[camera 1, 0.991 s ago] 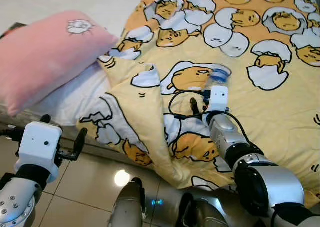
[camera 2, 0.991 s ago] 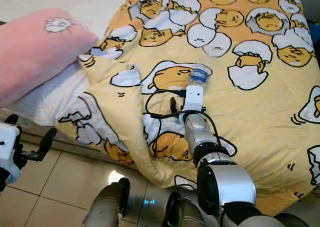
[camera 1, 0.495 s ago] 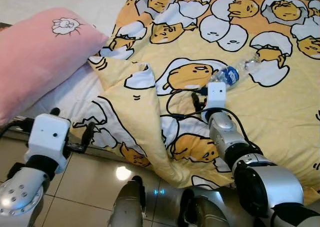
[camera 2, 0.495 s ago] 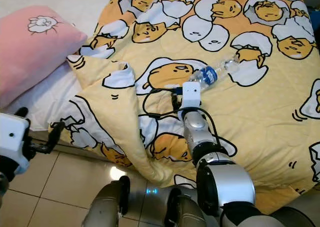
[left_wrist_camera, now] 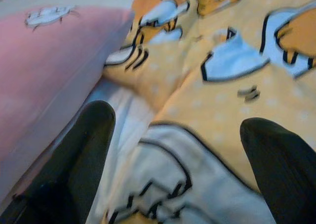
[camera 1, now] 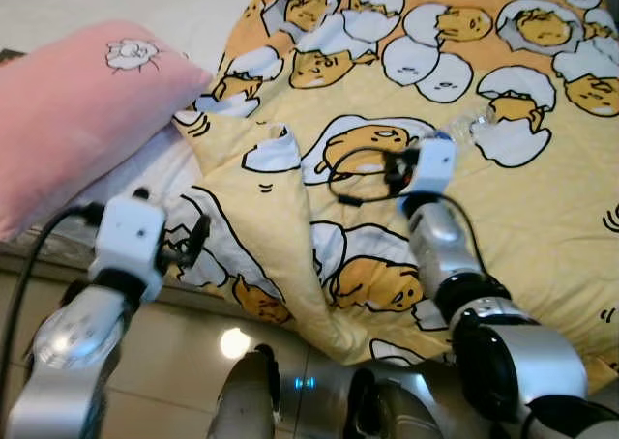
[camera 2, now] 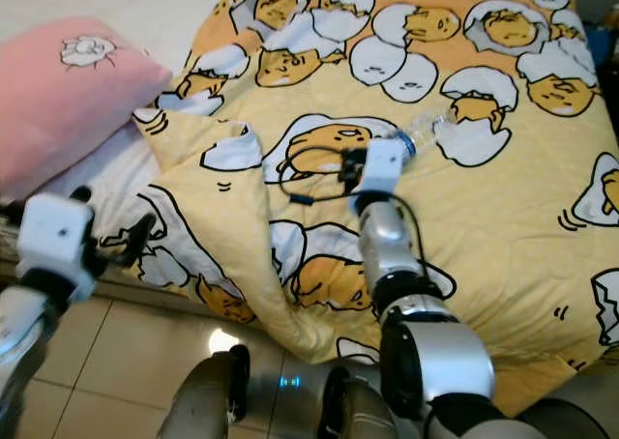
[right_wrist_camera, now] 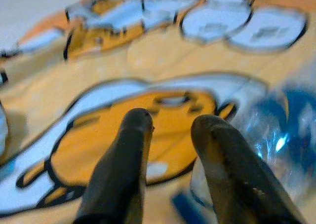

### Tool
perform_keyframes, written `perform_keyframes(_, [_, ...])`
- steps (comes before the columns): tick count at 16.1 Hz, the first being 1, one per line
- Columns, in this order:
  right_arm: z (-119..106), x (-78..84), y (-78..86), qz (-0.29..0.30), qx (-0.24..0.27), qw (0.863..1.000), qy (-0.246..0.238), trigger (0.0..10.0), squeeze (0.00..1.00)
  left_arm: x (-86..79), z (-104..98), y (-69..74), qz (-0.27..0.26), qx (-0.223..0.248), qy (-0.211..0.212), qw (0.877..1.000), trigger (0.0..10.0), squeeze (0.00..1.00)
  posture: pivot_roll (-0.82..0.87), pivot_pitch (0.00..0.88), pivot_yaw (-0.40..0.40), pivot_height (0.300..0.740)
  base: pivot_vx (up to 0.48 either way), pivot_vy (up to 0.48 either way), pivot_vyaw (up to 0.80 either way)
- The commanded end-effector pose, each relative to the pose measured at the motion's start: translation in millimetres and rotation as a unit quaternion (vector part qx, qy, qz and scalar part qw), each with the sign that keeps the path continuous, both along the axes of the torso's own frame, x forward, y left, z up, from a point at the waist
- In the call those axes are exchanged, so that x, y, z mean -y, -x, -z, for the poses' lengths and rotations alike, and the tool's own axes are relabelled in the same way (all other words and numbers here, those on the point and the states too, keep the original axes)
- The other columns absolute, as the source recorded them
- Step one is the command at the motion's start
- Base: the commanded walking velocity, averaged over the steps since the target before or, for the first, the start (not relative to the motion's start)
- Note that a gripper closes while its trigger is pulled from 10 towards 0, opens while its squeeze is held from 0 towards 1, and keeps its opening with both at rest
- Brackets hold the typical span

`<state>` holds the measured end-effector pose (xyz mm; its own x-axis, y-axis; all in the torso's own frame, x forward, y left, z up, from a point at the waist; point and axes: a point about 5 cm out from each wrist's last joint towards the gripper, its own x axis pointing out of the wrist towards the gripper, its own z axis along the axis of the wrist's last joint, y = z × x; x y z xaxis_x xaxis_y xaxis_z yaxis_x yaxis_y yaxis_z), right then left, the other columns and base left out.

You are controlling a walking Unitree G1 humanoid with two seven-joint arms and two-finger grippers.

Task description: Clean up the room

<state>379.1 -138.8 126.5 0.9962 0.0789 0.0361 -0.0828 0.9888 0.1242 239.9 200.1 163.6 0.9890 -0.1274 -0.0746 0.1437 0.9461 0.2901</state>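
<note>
A clear plastic bottle (camera 1: 474,125) with a blue label lies on the yellow egg-print blanket (camera 1: 542,197) spread over the bed. My right gripper (camera 1: 397,168) reaches out low over the blanket just left of the bottle. In the right wrist view its fingers (right_wrist_camera: 136,135) stand slightly open with only blanket between them, and the bottle (right_wrist_camera: 276,135) lies blurred beside one finger. My left gripper (camera 1: 174,221) is wide open at the bed's near edge, facing the folded-back blanket corner (left_wrist_camera: 232,61). A pink pillow (camera 1: 77,110) lies at the far left.
White sheet (camera 1: 145,178) shows between the pillow and the turned-back blanket. Beige floor tiles (camera 1: 164,362) run along the bed's near side. A black cable (camera 1: 353,173) loops off my right wrist over the blanket.
My right gripper has pushed farther forward and now sits beside the bottle. My left arm has moved from the floor side over to the blanket's folded edge. The camera has shifted slightly.
</note>
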Motion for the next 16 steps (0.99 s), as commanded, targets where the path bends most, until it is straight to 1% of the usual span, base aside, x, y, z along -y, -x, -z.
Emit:
perform_keyframes(1, [-10, 11.9, -0.2, 0.014, 0.032, 0.999, -0.010, 0.0, 0.00, 7.7, 6, -6.9, 0.012, 0.002, 0.002, 1.000, 10.0, 0.00, 0.25, 0.090, -0.007, 0.723, 0.000, 0.000, 0.00])
perform_keyframes(2, [-13, 14.7, -0.1, 0.017, 0.045, 0.999, -0.010, 0.0, 0.00, 12.6, 7, -12.5, 0.020, 0.007, 0.005, 1.000, 10.0, 0.00, 0.23, 0.063, -0.008, 0.723, 0.000, 0.000, 0.00])
perform_keyframes(3, [-14, 19.8, 0.1, 0.031, 0.045, 0.998, -0.021, 0.0, 0.00, 24.9, 9, -28.4, 0.037, 0.018, 0.007, 0.999, 10.0, 0.00, 0.18, 0.012, -0.004, 0.723, 0.000, 0.000, 0.00])
perform_keyframes(4, [-12, 21.7, 0.5, 0.043, 0.038, 0.998, -0.031, 0.0, 0.00, 28.8, 9, -33.0, 0.042, 0.024, 0.002, 0.999, 10.0, 0.00, 0.17, 0.005, -0.004, 0.723, 0.000, 0.000, 0.00])
perform_keyframes(5, [-9, 27.9, 1.3, 0.072, 0.026, 0.995, -0.056, 10.0, 0.00, 35.9, 11, -45.7, 0.047, 0.030, -0.014, 0.998, 10.0, 0.00, 0.14, 0.000, 0.001, 0.723, 0.000, 0.000, 0.00])
perform_keyframes(6, [-6, 28.6, 4.4, 0.081, 0.029, 0.994, -0.065, 10.0, 0.87, 38.8, 12, -51.7, 0.051, 0.032, -0.008, 0.998, 10.0, 0.00, 0.12, 0.000, 0.009, 0.723, 0.000, 0.000, 0.00])
perform_keyframes(7, [-4, 27.9, 6.8, 0.081, 0.032, 0.994, -0.064, 10.0, 1.00, 39.7, 12, -54.2, 0.054, 0.035, -0.008, 0.998, 10.0, 0.00, 0.12, 0.000, 0.012, 0.723, 0.000, 0.000, 0.00])
perform_keyframes(8, [10, 29.2, 18.8, 0.089, 0.026, 0.994, -0.064, 10.0, 1.00, 43.9, 12, -61.0, 0.067, 0.040, -0.004, 0.997, 10.0, 0.00, 0.09, 0.000, 0.031, 0.723, 0.000, 0.000, 0.00])
perform_keyframes(11, [25, 30.0, 29.8, 0.098, 0.009, 0.994, -0.043, 10.0, 1.00, 50.5, 13, -69.8, 0.082, 0.051, -0.004, 0.995, 10.0, 0.00, 0.07, 0.000, 0.045, 0.723, 0.000, 0.000, 0.00])
perform_keyframes(12, [26, 27.1, 31.1, 0.091, 0.009, 0.995, -0.032, 10.0, 1.00, 52.0, 15, -72.6, 0.084, 0.050, 0.004, 0.995, 10.0, 0.00, 0.06, 0.000, 0.048, 0.723, 0.000, 0.000, 0.00])
perform_keyframes(13, [26, 23.3, 33.7, 0.081, 0.016, 0.996, -0.018, 10.0, 1.00, 52.6, 17, -75.5, 0.086, 0.047, 0.019, 0.995, 10.0, 0.00, 0.05, 0.000, 0.046, 0.723, 0.000, 0.480, 0.00])
perform_keyframes(15, [24, 24.0, 37.3, 0.074, 0.023, 0.997, 0.001, 10.0, 1.00, 55.3, 20, -80.5, 0.087, 0.047, 0.031, 0.995, 10.0, 0.00, 0.04, 0.000, 0.042, 0.723, 0.000, 0.480, 0.00])
perform_keyframes(16, [22, 28.2, 39.4, 0.078, 0.034, 0.996, 0.019, 10.0, 1.00, 58.2, 20, -82.9, 0.089, 0.047, 0.037, 0.994, 10.0, 0.00, 0.03, 0.000, 0.036, 0.723, 0.000, 0.480, 0.00])
